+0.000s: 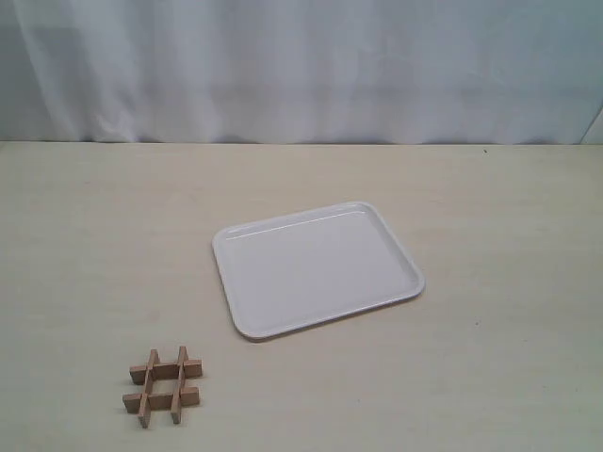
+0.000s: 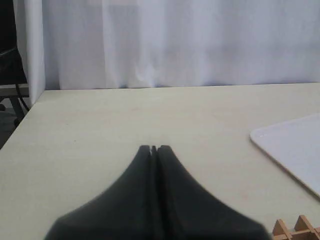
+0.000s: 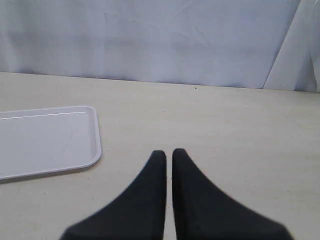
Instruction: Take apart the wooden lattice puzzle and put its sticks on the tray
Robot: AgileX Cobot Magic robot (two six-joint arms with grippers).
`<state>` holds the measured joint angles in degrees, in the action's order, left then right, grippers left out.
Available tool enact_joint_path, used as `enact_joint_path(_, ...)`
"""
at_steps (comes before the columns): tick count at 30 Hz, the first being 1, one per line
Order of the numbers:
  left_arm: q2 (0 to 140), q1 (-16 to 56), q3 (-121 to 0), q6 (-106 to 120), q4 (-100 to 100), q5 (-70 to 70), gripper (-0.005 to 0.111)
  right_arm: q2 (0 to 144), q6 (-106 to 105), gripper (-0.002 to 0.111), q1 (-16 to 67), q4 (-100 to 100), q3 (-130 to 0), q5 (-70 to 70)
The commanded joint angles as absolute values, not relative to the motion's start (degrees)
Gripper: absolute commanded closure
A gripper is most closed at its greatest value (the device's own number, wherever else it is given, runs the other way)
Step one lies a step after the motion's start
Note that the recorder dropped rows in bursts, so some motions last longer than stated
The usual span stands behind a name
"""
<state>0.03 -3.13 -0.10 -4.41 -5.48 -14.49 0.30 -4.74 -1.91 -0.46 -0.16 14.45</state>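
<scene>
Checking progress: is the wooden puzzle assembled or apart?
Assembled: the wooden lattice puzzle is one interlocked grid, lying beside the tray.

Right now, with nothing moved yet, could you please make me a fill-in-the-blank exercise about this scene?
1. The wooden lattice puzzle is built from ____ crossed sticks.
2. In the exterior view it lies on the table, to the ____ of the tray.
3. The tray has the colour ____.
4. The left end effector holds nothing and its jaws are ____.
Missing words: four; left; white; shut.
</scene>
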Motion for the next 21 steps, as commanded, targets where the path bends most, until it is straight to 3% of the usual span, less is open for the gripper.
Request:
enact_joint_path(1, 0.0, -1.62, 0.0, -4.31, -5.38, -13.88, 0.107, 0.0, -5.11, 0.104, -1.89, -0.44, 0.0, 13.71)
enact_joint_path(21, 0.0, -1.27, 0.0, -4.31, -5.38, -13.88, 0.107, 0.0, -5.11, 0.104, -1.89, -0.44, 0.0, 13.6)
